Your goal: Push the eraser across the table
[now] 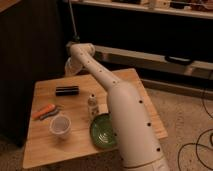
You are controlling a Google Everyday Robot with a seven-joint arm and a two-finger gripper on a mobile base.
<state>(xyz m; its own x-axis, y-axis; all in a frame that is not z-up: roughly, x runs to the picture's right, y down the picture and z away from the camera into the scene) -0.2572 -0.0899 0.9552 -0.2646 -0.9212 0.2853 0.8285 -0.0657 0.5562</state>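
Note:
The eraser (67, 90) is a small flat black bar lying on the far left part of the light wooden table (45, 147). My white arm reaches from the bottom centre up and left across the table. Its end, with the gripper (71, 69), hangs over the table's far edge, a short way behind and slightly right of the eraser, apart from it. The gripper is seen mostly from behind the arm's last joint.
An orange-and-grey tool (44, 111) lies left of centre. A clear plastic cup (60, 125) stands at the front left, a green bowl (103, 131) at the front right, and a small bottle (92, 106) between them. A dark cabinet (25, 60) stands to the left, with low shelving behind.

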